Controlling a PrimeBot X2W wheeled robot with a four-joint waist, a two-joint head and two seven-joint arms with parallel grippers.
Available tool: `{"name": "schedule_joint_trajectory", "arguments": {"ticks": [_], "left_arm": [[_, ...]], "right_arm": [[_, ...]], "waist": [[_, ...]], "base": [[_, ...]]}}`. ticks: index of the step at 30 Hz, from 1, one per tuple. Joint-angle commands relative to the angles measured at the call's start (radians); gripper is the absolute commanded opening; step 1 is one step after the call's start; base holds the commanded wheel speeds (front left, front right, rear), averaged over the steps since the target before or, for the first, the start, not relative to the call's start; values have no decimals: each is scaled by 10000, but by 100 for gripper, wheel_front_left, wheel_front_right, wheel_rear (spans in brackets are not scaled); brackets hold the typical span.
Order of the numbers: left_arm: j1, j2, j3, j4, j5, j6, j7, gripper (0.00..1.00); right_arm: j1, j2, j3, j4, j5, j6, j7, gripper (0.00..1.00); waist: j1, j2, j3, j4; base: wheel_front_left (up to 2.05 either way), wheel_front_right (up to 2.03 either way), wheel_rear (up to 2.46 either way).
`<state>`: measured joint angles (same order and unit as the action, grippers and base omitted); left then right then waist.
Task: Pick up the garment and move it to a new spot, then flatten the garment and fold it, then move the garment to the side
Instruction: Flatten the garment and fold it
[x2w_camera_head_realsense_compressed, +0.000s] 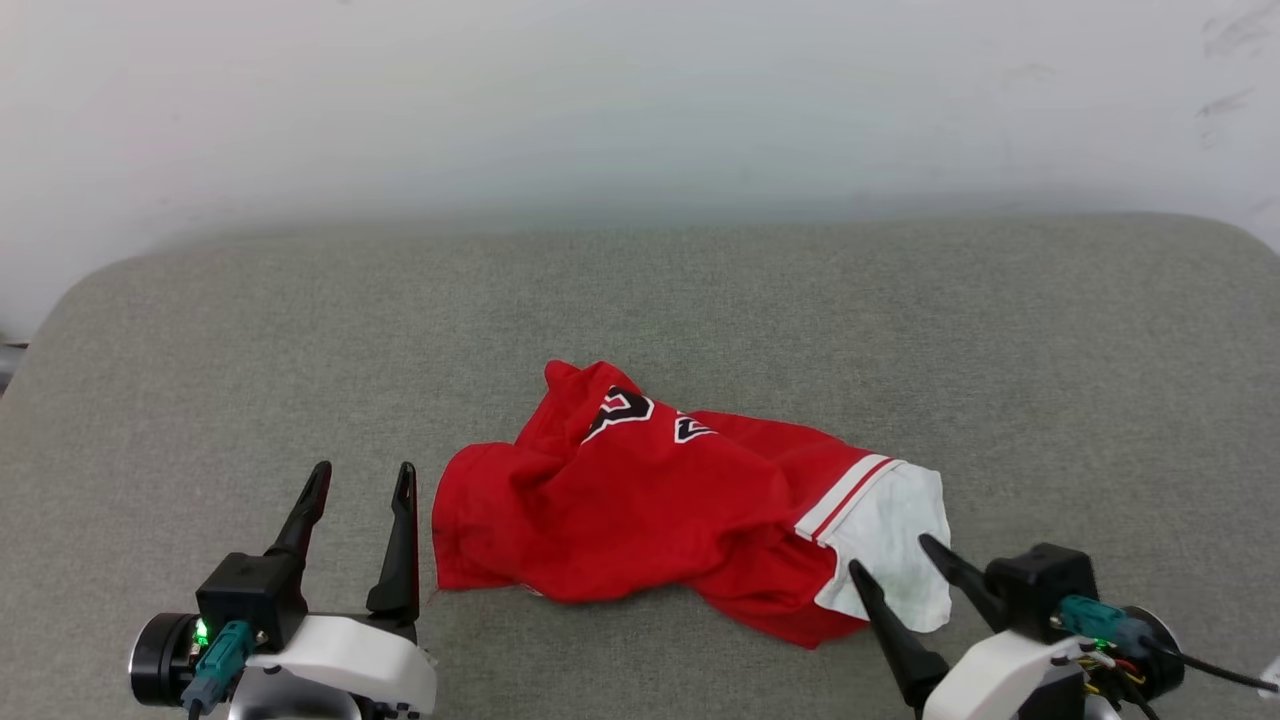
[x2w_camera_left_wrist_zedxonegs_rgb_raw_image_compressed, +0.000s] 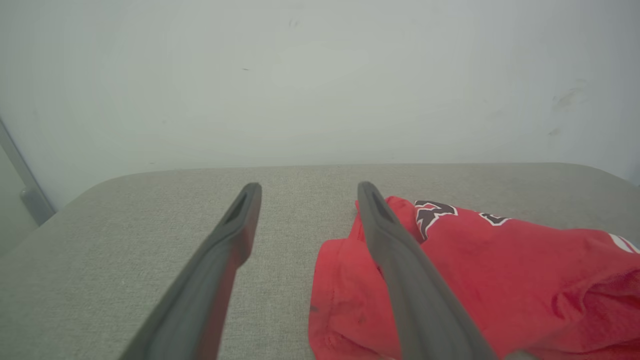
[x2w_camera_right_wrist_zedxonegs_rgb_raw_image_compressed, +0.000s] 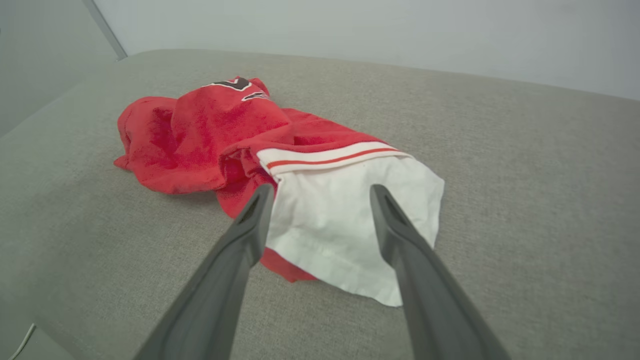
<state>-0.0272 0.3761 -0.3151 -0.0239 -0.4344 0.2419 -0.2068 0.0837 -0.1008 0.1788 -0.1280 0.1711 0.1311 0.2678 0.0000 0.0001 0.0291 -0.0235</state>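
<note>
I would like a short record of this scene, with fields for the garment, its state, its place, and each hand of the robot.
garment: red garment with a black, white-outlined print and a white sleeve
state: crumpled, neither flattened nor folded
place: on the grey cushioned surface, in front of a pale wall
left hand: left hand open, empty, beside the red edge
right hand: right hand open, empty, fingers over the white sleeve; contact cannot be told
progress: not yet picked up
</note>
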Motion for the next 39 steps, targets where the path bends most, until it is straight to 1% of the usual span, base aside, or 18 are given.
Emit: {"name": "schedule_joint_trajectory", "arguments": {"ticks": [1, 4, 7, 12, 14, 15, 16, 17, 18, 23, 27, 28, 30, 32, 39], "left_arm": [[-123, 3, -9, 18, -8, 10, -61, 100], [-274, -33, 0, 36, -5, -17, -117, 100], [-402, -96, -1, 75, 10, -37, -193, 100], [-633, -199, 1, 156, -10, -98, -293, 100], [-681, -224, 3, 197, -18, -114, -339, 100], [-685, -240, 4, 226, -23, -126, -348, 100], [-709, -255, 12, 249, -31, -136, -366, 100], [-742, -258, 25, 262, -36, -131, -373, 100], [-776, -262, 42, 272, -40, -130, -398, 100], [-835, -294, 88, 354, -37, -154, -458, 100], [-888, -335, 92, 379, -26, -198, -495, 100], [-914, -340, 91, 379, -27, -208, -503, 100], [-966, -363, 80, 389, -6, -221, -520, 100], [-1013, -372, 53, 370, 5, -258, -529, 100], [-1169, -390, 30, 408, 15, -331, -534, 100]], "right_arm": [[-171, -147, 121, -20, 110, -7, 84, 100], [-516, -643, 720, 6, 314, -7, 724, 100], [-932, -1003, 1141, 157, 459, -7, 1229, 100], [-1484, -1361, 1495, 582, 408, -7, 1950, 100], [-1644, -1410, 1555, 717, 430, -7, 2112, 100], [-1726, -1428, 1555, 765, 466, -7, 2159, 79], [-1825, -1453, 1543, 778, 446, -7, 2186, 36], [-1943, -1464, 1513, 762, 443, -7, 2180, 4], [-2043, -1522, 1490, 748, 436, -7, 2204, 0], [-2674, -1693, 1069, 564, 380, -8, 2144, 0], [-3136, -1664, 182, 775, 527, -8, 2155, 0], [-3249, -1741, -90, 869, 467, -10, 2168, 0], [-3314, -1564, -740, 1076, 595, -8, 2229, 0], [-3368, -1577, -1522, 1352, 540, -11, 2315, 0], [-2873, -1133, -4214, 2764, 815, -10, 2471, 0]], "waist": [[0, -1, 90, 60], [0, -1, 300, 143], [0, -1, 506, 226], [0, -1, 832, 385], [0, -1, 933, 424], [0, -1, 968, 436], [0, -1, 1008, 440], [0, -1, 1042, 435], [0, -1, 1075, 425], [0, -1, 1138, 306], [0, -1, 1175, 185], [0, -1, 1193, 155], [0, -1, 1249, 112], [0, -1, 1347, 90], [0, -1, 1700, 73]], "base": [[0, 0, 0], [0, 0, 0], [0, 0, 0], [0, 0, 0], [0, 0, 0], [0, 0, 0], [0, 0, 0], [0, 0, 0], [0, 0, 0], [0, 0, 0], [0, 0, 0], [0, 0, 0], [0, 0, 0], [0, 0, 0], [0, 0, 0]]}}
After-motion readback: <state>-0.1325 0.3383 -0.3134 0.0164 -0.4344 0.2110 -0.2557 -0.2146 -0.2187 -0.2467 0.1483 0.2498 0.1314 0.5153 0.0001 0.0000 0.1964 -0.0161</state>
